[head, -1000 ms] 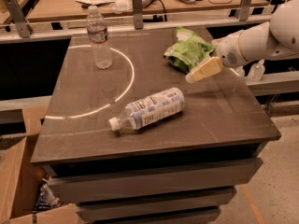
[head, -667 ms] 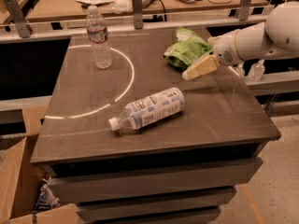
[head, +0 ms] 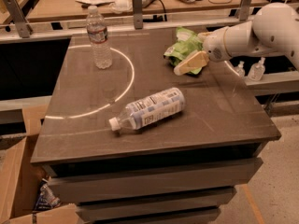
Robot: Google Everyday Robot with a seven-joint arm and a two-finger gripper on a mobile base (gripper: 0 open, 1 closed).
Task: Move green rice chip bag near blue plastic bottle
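The green rice chip bag (head: 183, 49) lies crinkled at the far right of the dark table top (head: 93, 101). The blue plastic bottle (head: 148, 110) lies on its side near the middle front, its white cap pointing to the front left. My gripper (head: 189, 63) comes in from the right on a white arm (head: 252, 29), and its tan fingers (head: 192, 62) are open on either side of the bag, touching it. The bag is about a bottle's length behind and to the right of the bottle.
A slim clear water bottle (head: 99, 37) stands upright at the far left of the table. A cardboard box (head: 18, 181) sits on the floor at the left. Two small bottles (head: 250, 70) stand on a ledge to the right. A cluttered desk lies behind a rail.
My gripper has moved a little to the left and farther around the green bag. The bag and both bottles have not moved.
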